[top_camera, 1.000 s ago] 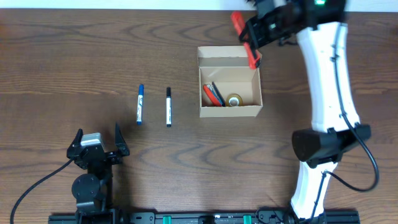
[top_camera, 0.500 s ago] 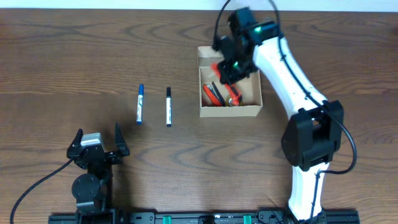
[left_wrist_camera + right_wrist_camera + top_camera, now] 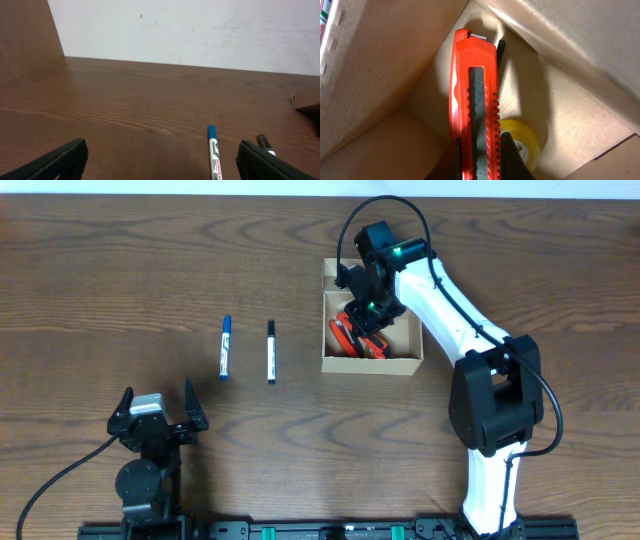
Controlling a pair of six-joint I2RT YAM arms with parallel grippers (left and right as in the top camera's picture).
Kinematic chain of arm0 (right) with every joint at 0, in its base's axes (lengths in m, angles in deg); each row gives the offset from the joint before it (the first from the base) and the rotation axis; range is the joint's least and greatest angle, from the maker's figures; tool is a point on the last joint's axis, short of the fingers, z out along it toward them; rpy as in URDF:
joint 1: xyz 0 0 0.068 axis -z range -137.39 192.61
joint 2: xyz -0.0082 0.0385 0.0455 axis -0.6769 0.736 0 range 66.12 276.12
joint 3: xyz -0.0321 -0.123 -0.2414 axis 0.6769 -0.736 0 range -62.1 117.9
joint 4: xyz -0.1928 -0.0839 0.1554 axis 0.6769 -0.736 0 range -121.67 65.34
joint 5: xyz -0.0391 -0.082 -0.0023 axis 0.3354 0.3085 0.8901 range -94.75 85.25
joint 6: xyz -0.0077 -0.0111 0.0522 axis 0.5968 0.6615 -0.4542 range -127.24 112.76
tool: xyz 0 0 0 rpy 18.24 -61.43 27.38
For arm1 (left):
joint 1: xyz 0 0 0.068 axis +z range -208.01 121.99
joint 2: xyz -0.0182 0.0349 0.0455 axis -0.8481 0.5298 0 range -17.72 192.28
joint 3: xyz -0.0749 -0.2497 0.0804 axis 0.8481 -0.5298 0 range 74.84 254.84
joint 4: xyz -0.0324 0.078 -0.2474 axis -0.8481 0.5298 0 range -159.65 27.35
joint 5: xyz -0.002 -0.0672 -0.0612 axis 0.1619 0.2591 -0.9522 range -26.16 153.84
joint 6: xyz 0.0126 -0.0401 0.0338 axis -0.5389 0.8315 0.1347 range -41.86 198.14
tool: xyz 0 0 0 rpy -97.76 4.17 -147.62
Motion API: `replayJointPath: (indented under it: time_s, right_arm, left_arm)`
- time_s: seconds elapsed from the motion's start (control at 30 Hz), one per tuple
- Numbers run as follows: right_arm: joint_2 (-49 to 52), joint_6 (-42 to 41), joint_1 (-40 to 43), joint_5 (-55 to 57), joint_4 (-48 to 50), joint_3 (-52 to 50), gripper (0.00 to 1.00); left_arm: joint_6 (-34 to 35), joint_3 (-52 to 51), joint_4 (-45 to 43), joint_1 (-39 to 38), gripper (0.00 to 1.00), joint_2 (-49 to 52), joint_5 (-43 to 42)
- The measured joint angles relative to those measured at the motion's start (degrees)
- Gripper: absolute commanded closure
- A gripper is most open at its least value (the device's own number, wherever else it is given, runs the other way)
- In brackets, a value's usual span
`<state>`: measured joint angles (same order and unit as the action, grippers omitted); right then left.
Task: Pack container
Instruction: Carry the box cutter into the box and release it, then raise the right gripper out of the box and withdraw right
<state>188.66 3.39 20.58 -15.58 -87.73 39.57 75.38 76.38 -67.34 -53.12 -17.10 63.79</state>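
Two markers [image 3: 226, 347], one box [image 3: 370, 364], two cutters [image 3: 472, 95], one tape roll [image 3: 526, 137]

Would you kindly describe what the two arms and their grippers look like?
The right arm has white links, black joints, a green light and a looping black cable. The left arm is black, with a grey block behind the left gripper, black wedge-shaped fingers and a trailing black cable.
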Motion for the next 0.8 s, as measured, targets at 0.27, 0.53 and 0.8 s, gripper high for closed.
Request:
replayJointPath:
  time_s: [0.27, 0.53, 0.8]
  right_arm:
    - [0.0, 1.0, 0.0, 0.2, 1.2, -0.2, 0.52]
    - [0.0, 1.4, 0.0, 0.2, 1.0, -0.2, 0.27]
    - [0.0, 0.3, 0.1, 2.6, -9.2, 9.9, 0.01]
  left_arm:
    - [0.0, 0.0, 0.0, 0.0, 0.05, 0.0, 0.0]
    - [0.0, 0.0, 0.0, 0.0, 0.05, 0.0, 0.0]
    - [0.0, 0.0, 0.0, 0.0, 0.05, 0.0, 0.0]
